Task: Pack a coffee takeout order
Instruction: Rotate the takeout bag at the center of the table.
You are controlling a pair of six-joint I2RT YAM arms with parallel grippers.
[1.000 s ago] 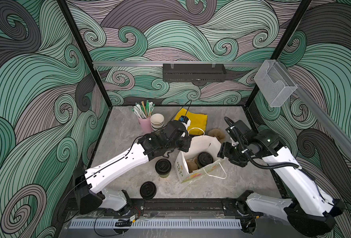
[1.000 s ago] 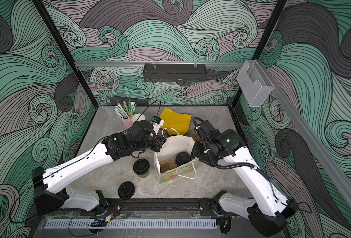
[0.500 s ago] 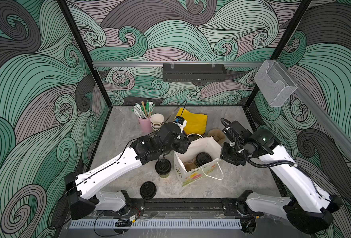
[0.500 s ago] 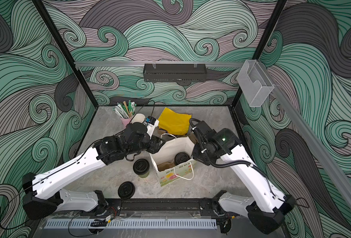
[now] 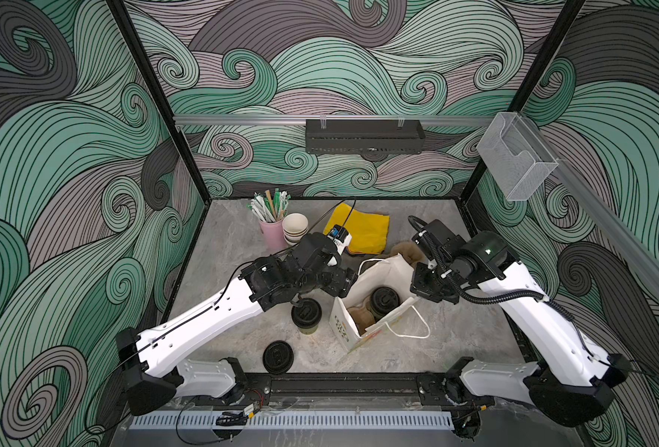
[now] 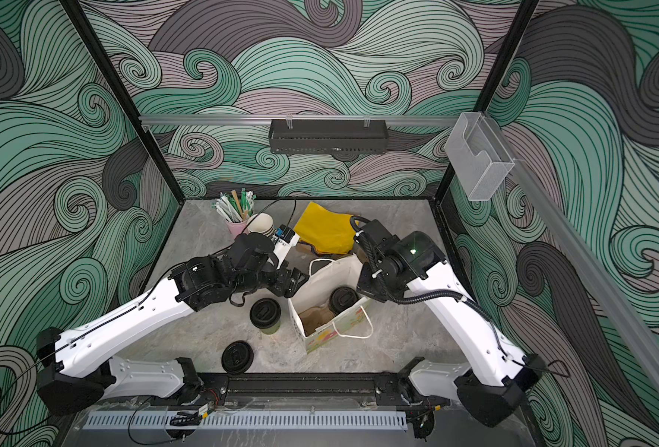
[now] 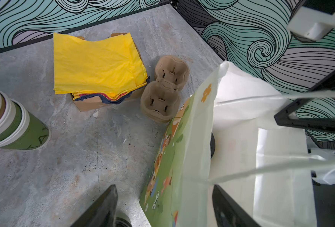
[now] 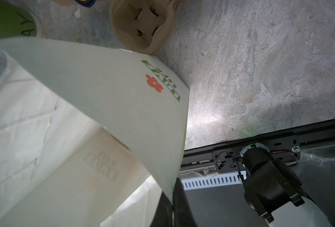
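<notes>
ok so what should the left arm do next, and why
Probably move the left claw over the lidded cup standing beside the paper bag and lower onto it. That claw is open and empty, the right claw is shut on the bag's rim, and the carrier slot next to the cup in the bag looks free.

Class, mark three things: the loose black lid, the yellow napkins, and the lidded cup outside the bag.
loose black lid (image 5: 278, 357): in a top view, centre of its top.
yellow napkins (image 7: 95, 66): left wrist view, middle of the top sheet.
lidded cup (image 5: 307, 315): in a top view, on its black lid.
</notes>
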